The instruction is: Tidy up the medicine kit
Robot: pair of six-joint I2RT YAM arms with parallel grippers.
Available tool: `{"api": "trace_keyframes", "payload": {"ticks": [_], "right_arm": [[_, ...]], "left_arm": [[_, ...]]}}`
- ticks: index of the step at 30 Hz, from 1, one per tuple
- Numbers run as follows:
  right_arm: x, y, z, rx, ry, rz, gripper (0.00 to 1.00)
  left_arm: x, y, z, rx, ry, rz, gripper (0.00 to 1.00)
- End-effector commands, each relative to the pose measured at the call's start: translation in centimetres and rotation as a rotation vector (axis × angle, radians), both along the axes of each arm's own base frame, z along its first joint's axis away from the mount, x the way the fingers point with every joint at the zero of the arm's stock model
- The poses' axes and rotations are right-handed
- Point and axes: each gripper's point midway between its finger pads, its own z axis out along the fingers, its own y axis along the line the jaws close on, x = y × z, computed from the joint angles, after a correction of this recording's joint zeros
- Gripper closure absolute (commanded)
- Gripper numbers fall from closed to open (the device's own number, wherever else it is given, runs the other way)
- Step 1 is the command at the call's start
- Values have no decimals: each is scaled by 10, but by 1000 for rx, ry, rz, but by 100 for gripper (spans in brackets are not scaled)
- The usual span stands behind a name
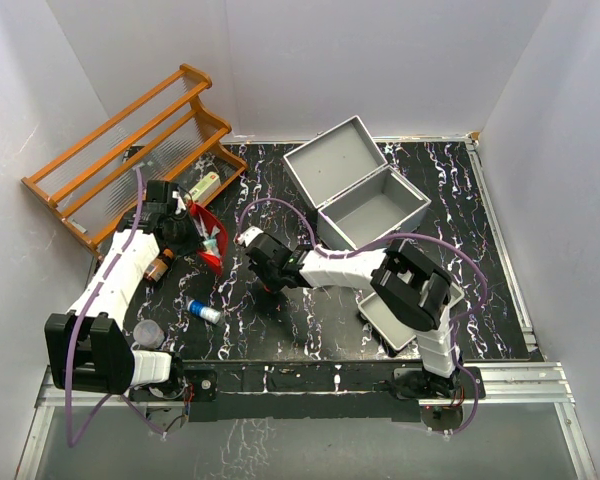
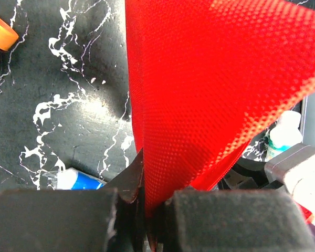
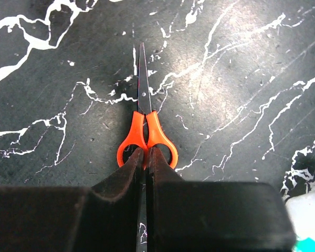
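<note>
The medicine kit (image 1: 375, 212) is a light-grey metal case at the back centre, with its lid (image 1: 332, 160) swung open and its inside bare. My left gripper (image 1: 194, 226) is shut on a red mesh fabric pouch (image 1: 211, 238), which fills the left wrist view (image 2: 210, 84) and is pinched between the fingertips there (image 2: 152, 202). My right gripper (image 1: 264, 270) sits mid-table, left of the kit. In the right wrist view it (image 3: 146, 157) is shut on the orange handles of small scissors (image 3: 146, 137), whose blades point away over the black table.
An orange-brown wooden rack (image 1: 130, 150) stands at the back left with a small packet (image 1: 205, 185) in it. A blue tube (image 1: 204, 312), an orange-capped bottle (image 1: 160, 266) and a grey-capped jar (image 1: 148, 332) lie near the left arm, and a white teal-labelled bottle (image 2: 282, 135) lies by the right gripper. A grey tray (image 1: 392, 328) sits front right.
</note>
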Motion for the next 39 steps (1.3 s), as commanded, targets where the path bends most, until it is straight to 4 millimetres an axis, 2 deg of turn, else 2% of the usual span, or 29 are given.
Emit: {"api": "trace_keyframes", "payload": {"ticks": [1,11,13,14,20,24,30,36,39], "right_arm": [[-7,-28,-14,-99,36,-77,100],[1,-8,61,230,-55,-196,100],[2,-7,71,271,-64,-225,100],[3,-7,86,309,-79,-237,100],[9,-18,128,443,-137,-343,100],[7,-23,152,530,-152,-377,100],[3,-19,188,650,-145,-384,100],[-4,-12,219,763,-142,-336,100],[-9,-6,227,804,-129,-298,100]], "left_arm": [[-5,-6,0,-37,-7,-36,100],[-10,-38,-8,-198,7,-139,100],[-12,-45,-9,-236,8,-159,100],[-12,-48,-9,-255,9,-169,100],[-19,-59,-13,-322,13,-204,100],[-24,-73,-13,-404,10,-236,100],[-25,-95,-12,-495,4,-281,100],[-28,-117,-17,-506,10,-353,100],[-28,-125,-17,-496,2,-383,100]]}}
